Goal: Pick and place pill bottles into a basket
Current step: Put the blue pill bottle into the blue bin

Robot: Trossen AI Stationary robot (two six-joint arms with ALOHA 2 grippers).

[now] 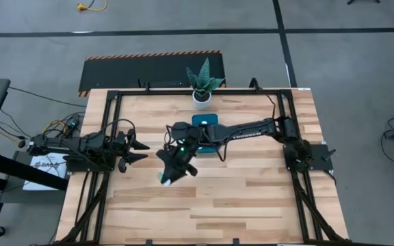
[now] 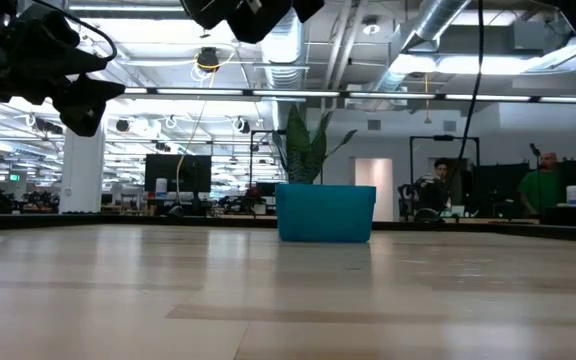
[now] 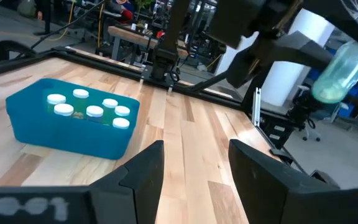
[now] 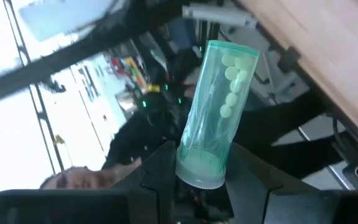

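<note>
High view: a wooden table (image 1: 238, 205) seen from straight above, with a white pot holding a green plant (image 1: 202, 83) at its far edge. Just in front of the pot lies the teal basket (image 1: 204, 121), partly covered by the right arm, which reaches from the right side across the table's middle. The right gripper (image 1: 172, 172) hangs over bare wood in front of the basket and to its left, with a pale pill bottle (image 1: 163, 179) at its tip. The left gripper (image 1: 141, 151) sits near the table's left edge, its two fingers spread apart and pointing toward the middle, with nothing between them

Low view: the basket (image 2: 325, 211) stands on the table at centre, the plant's leaves (image 2: 301, 140) rising behind it. Dark arm parts enter from the top and the upper left. Beyond the table, two people are at the right side of the room

Left wrist view: the basket (image 3: 73, 127) rests on the wood with seven white-capped pill bottles (image 3: 95, 111) standing upright inside it. The left arm's own fingers (image 3: 145, 171) stand apart and empty. The right arm appears beyond, with the held pill bottle (image 3: 339, 70) raised well above the table

Right wrist view: the right gripper (image 4: 202, 171) is clenched on the cap end of a translucent green-tinted pill bottle (image 4: 219, 106), which contains several round pale tablets; the table's edge shows behind it
</note>
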